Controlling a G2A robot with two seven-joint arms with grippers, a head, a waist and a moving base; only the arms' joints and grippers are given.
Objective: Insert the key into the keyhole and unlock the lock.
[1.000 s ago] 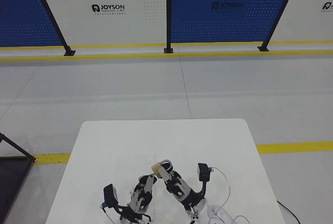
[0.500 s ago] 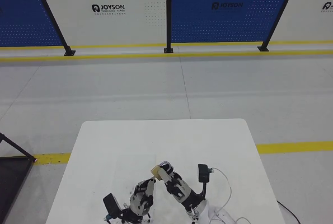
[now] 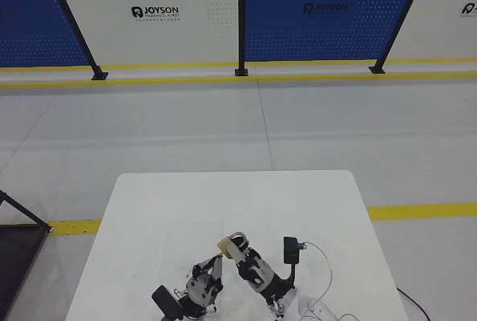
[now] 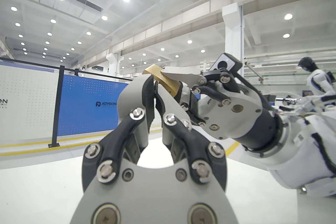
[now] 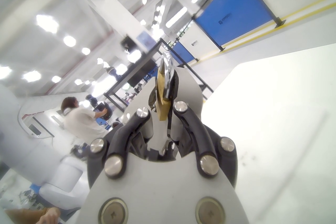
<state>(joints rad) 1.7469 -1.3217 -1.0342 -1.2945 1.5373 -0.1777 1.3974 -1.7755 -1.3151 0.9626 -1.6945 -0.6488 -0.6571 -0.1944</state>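
- My right claw (image 5: 165, 88) was clenched on the small brass padlock with a silver steel shackle (image 5: 162, 104). Both fingers pinched the body and held it up off the white rectangular table (image 3: 222, 193).
- The padlock sat edge-on to my right wrist camera. Its shackle (image 5: 167, 64) stuck out past the fingertips, away from the wrist.
- From above, the padlock (image 3: 226, 243) was over the near half of the table, roughly mid-width, with its brass end toward my left claw (image 3: 214, 265).
- My left claw (image 4: 153, 84) was clenched, its black pads (image 4: 149, 88) together at the tips. I couldn't tell whether the key was between them.
- The left claw's tips were just beside the padlock (image 4: 160, 75), at its brass corner. I couldn't tell whether they touched it.
- My right claw (image 4: 172, 86) sat opposite the left, both angled upward and meeting above the table.
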